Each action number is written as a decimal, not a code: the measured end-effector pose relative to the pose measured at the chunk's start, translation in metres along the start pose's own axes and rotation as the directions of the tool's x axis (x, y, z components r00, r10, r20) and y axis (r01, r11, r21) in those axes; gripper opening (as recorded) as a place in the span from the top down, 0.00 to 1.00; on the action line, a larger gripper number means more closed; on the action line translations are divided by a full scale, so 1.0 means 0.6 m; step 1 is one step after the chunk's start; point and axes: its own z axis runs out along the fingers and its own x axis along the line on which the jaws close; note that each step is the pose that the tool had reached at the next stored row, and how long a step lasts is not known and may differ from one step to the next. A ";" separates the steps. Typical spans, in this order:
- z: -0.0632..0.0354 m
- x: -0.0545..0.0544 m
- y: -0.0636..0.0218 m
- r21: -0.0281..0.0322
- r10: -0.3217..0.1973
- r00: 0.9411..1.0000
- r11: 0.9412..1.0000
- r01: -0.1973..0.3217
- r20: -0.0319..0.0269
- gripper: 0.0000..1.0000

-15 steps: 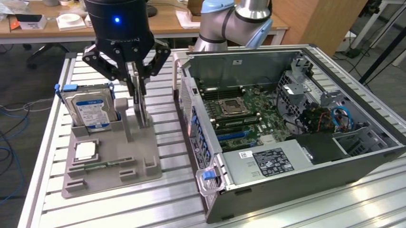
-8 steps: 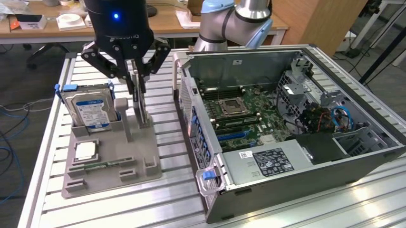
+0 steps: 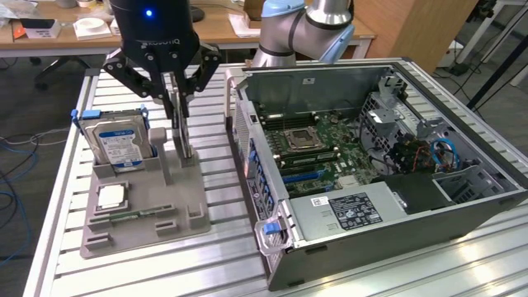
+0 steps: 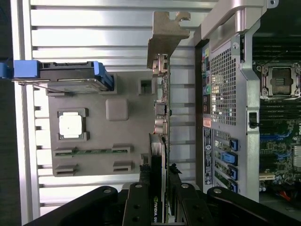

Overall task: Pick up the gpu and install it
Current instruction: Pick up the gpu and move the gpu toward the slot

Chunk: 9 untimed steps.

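Observation:
The gpu [image 3: 183, 133] is a thin card standing on edge over the grey holder [image 3: 157, 210], beside the open computer case [image 3: 371, 154]. My gripper [image 3: 177, 99] comes down from above with a finger on each face of the card, shut on its upper part. The wrist view looks along the gpu [image 4: 162, 117] edge-on, its metal bracket at the far end, and the gripper [image 4: 157, 186] pinches it between the black fingers [image 4: 140, 197]. Its lower edge is at the holder; I cannot tell whether it still sits in the slot.
A silver hard drive [image 3: 120, 145] with blue clips stands in the holder on the exterior view's left. A processor [image 3: 111, 197] and a green memory stick [image 3: 136, 215] lie in the holder's nearer pockets. The case's motherboard [image 3: 318, 148] lies exposed, with a power supply [image 3: 350, 207] in front.

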 end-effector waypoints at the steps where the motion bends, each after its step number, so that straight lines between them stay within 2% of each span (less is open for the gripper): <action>1: -0.001 0.000 0.000 0.000 0.001 1.000 1.000 -0.001 0.000 0.74; 9: -0.012 -0.001 0.001 0.001 0.008 1.000 1.000 -0.008 0.000 0.74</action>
